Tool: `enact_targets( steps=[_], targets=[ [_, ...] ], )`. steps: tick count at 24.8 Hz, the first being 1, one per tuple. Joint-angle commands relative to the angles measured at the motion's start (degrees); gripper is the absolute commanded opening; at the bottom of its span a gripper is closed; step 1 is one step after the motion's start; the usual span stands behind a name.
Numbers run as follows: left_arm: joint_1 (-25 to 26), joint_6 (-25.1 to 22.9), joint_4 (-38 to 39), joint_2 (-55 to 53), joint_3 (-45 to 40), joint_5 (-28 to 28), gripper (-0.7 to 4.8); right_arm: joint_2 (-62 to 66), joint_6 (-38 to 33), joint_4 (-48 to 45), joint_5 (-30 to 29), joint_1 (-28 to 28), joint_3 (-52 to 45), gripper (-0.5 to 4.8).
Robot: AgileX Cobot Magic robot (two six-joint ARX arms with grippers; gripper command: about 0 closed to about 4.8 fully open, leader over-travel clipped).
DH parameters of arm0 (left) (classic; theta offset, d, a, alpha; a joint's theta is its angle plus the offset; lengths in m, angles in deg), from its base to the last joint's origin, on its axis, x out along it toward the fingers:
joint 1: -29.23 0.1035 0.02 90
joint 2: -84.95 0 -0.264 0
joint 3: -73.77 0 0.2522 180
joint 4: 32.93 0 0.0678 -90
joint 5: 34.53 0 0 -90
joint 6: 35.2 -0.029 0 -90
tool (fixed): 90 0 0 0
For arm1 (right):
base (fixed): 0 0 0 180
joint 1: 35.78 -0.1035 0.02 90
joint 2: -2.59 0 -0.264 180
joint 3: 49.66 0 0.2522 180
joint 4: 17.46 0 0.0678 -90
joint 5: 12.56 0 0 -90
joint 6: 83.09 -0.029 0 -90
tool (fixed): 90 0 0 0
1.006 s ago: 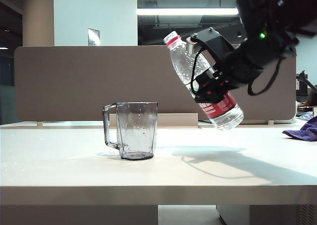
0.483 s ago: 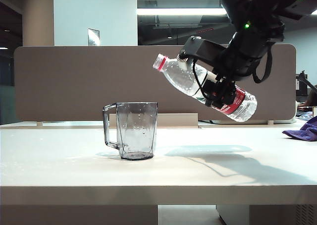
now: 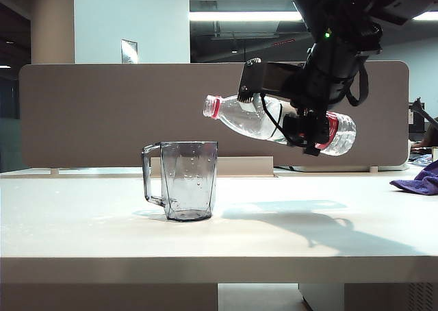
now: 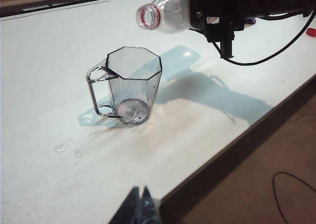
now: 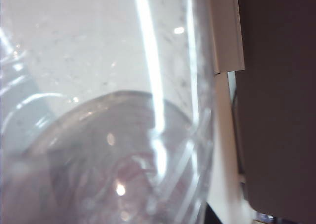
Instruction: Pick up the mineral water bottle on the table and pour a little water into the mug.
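On the white table [image 3: 287,235] the mug [image 3: 183,180] is seen left of centre. The mineral water bottle [image 3: 270,122], clamped by the right gripper [image 3: 301,122], is held almost level, its open neck aimed left, above and just right of the mug's rim. The left gripper [image 4: 139,209], pressed together, is seen at the lower edge of the left wrist view only.

Mineral water bottle [image 3: 274,122]: clear glossy plastic, ribbed; red plastic neck ring, glossy red/white label. Mug [image 3: 185,179]: smoky-grey transparent plastic, faceted, glossy w/ droplets noted. Desk [image 3: 102,235]: white, smooth, matt-satin finish. Right gripper [image 3: 301,119] housing: black matt plastic. Cloth [image 3: 419,179]: purple, soft-textured.
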Motion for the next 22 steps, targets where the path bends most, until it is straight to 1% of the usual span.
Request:
enact_targets(
  steps=[1, 7, 10, 14, 16, 20, 22],
  targets=[
    [0.0, 0.0, -0.3, 0.0, 0.2, 0.0, -0.05, -0.6, 4.1, -2.5, 2.0, -1.4, 0.4, 2.43],
    [0.0, 0.0, -0.3, 0.0, 0.2, 0.0, -0.05, -0.6, 9.6, -6.1, 3.2, -3.5, 0.4, 2.43],
    [0.0, 0.0, -0.3, 0.0, 0.2, 0.0, -0.05, -0.6, 10.3, -8.3, 3.2, -3.8, 0.4, 2.43],
    [0.0, 0.0, -0.3, 0.0, 0.2, 0.0, -0.05, -0.6, 12.9, -8.3, 4.9, -3.8, 0.4, 2.43],
    [0.0, 0.0, -0.3, 0.0, 0.2, 0.0, -0.05, -0.6, 15.3, -8.3, 5.5, -3.8, 0.4, 2.43],
    [0.0, 0.0, -0.3, 0.0, 0.2, 0.0, -0.05, -0.6, 16.2, -8.3, 5.8, -3.8, 0.4, 2.43],
    [0.0, 0.0, -0.3, 0.0, 0.2, 0.0, -0.05, -0.6, 16.3, -8.3, 7.0, -3.8, 0.4, 2.43]
  ],
)
